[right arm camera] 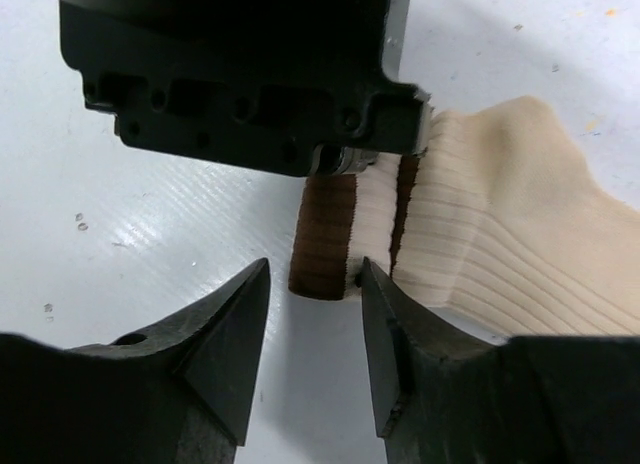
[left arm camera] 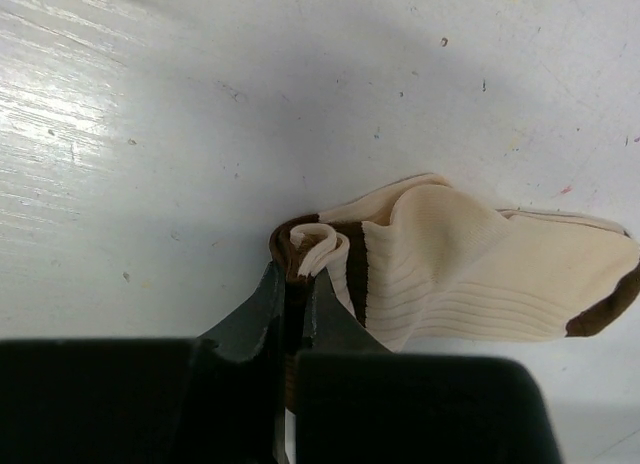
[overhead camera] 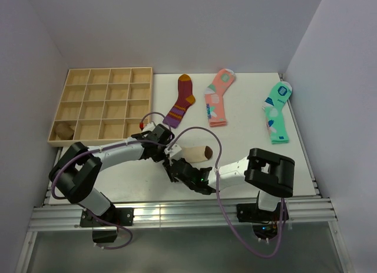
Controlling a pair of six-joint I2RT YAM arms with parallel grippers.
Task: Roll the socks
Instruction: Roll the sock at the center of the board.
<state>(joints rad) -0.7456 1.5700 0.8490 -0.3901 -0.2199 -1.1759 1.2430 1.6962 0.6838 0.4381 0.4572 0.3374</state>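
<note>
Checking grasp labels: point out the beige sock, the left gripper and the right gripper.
beige sock [left arm camera: 470, 274]: left wrist view, ribbed middle of its body.
left gripper [left arm camera: 298, 280]: left wrist view, between the fingertips pinching the cuff.
right gripper [right arm camera: 315, 274]: right wrist view, gap between its open fingertips.
</note>
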